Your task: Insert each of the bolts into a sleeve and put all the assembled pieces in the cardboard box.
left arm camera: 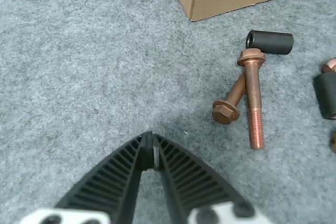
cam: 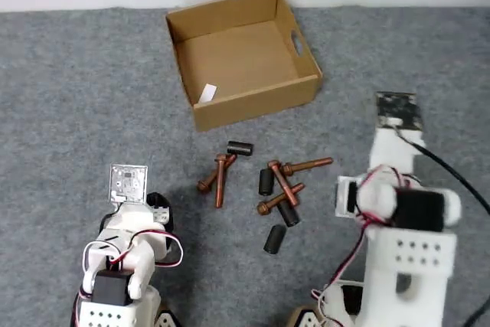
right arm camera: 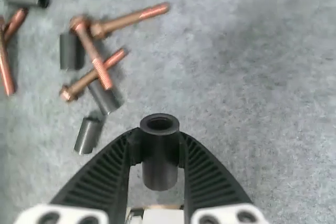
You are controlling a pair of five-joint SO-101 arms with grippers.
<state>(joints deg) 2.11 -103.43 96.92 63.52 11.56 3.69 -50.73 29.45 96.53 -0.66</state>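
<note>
matte black hollow sleeve (right arm camera: 159, 156) clamped between right fingers (right arm camera: 105, 174); left fingers (left arm camera: 113, 179) pressed together.

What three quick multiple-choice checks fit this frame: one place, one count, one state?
1. The cardboard box sits: A beyond the bolts; B between the two arms; C at the near edge.
2. Loose bolts: A three; B five; C seven.
3. The right claw is: A open, empty; B shut on a sleeve; C shut on a bolt.
Key: 1A, the high view has it past the bolt pile; 2B, two crossed plus a cluster of three; 3B, the right wrist view shows the black sleeve clamped.
</note>
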